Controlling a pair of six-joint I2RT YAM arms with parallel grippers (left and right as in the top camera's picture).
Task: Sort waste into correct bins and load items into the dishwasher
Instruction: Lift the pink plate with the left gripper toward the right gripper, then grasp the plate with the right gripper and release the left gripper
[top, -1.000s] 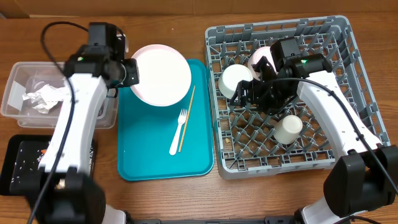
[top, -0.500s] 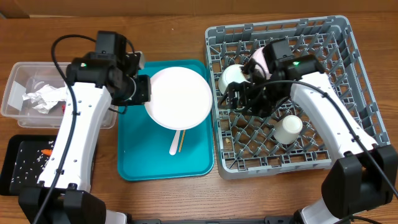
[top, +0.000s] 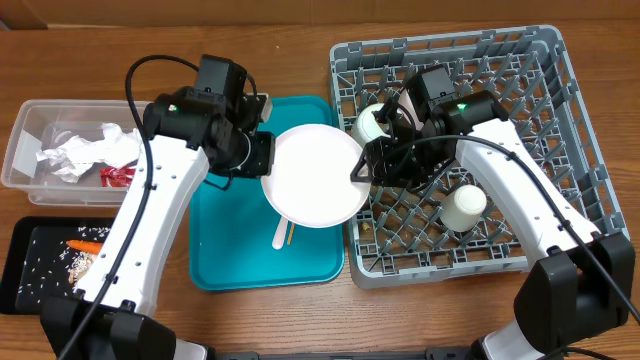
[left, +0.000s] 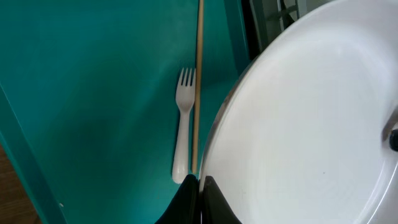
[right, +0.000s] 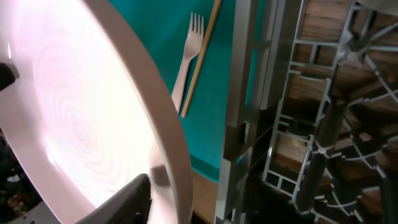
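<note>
- pale round plate (top: 318, 185), smooth and glossy, face up, spanning teal tray (top: 225, 240) right edge and grey lattice rack (top: 500, 250) left wall
- left claw (top: 264, 160) clenched on its left rim, arm stretched across tray
- right claw (top: 362, 170) at right rim, grip: cannot tell
- white fork (left: 182, 124) and wooden chopstick (left: 199, 74) lie parallel beneath

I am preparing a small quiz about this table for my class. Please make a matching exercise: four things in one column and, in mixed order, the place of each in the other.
1. plate
2. fork
3. carrot
4. cup

A. in the grey rack
B. in the black tray
C. held in the left gripper
D. lying on the teal tray

Pairs: 1-C, 2-D, 3-B, 4-A
</note>
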